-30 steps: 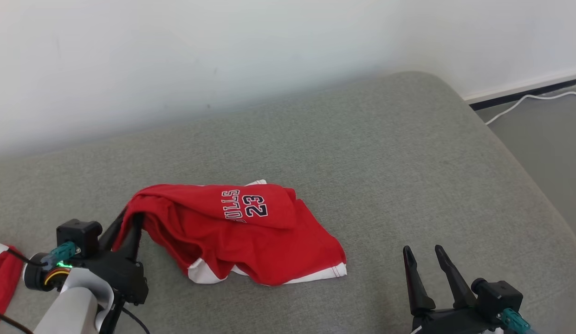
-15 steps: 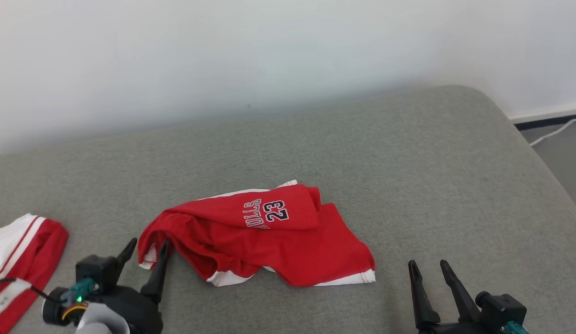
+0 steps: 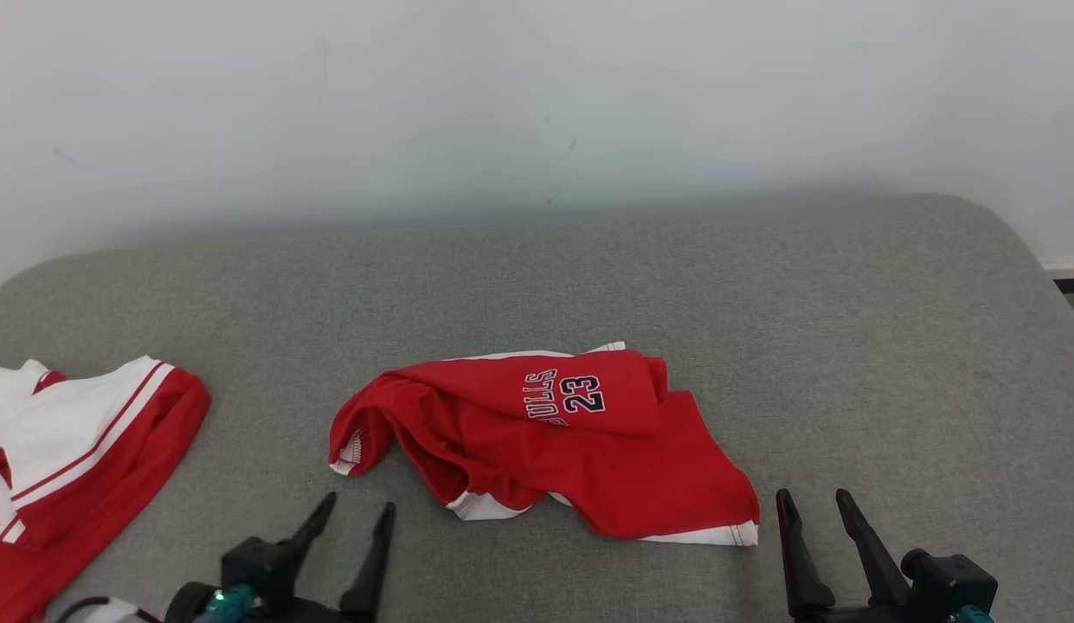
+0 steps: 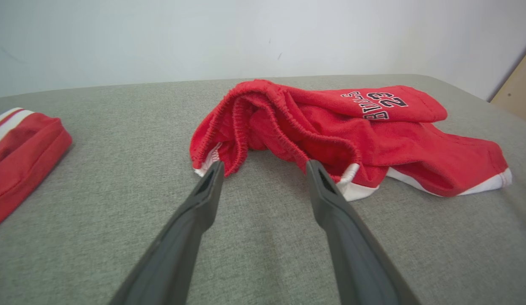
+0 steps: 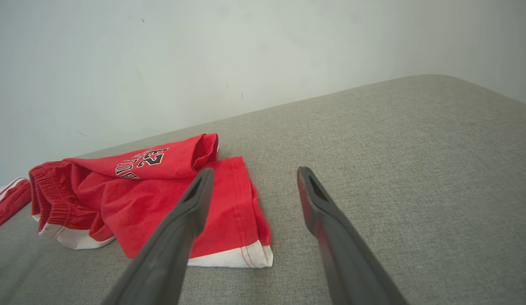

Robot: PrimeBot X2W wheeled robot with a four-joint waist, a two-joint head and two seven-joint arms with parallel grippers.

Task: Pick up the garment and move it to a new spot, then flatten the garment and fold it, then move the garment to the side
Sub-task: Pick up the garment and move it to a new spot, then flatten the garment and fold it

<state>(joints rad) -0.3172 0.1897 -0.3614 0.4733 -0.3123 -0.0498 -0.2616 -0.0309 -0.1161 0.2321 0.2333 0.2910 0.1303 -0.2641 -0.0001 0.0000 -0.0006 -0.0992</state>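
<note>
On the grey cushion (image 3: 762,285) the red garment (image 3: 537,441) lies crumpled at centre: soft, light, limp (shorts, apparently), best pinched at its 9 o'clock waistband (image 4: 229,127). The left gripper (image 3: 358,504) at 7 o'clock and right gripper (image 3: 813,495) at 4 both gape, empty.

The left tool (image 3: 358,504) has two long matte-black fingers tapering to blunt tips; behind them sits a boxy black housing (image 3: 258,562) with a teal connector (image 3: 229,601) (a dark cable (image 3: 76,606) curls beside it); the right tool (image 3: 813,497) matches, with its own black block (image 3: 950,581) and teal plug (image 3: 969,613); close up, each finger (image 4: 203,199) shows a narrow tip.
</note>
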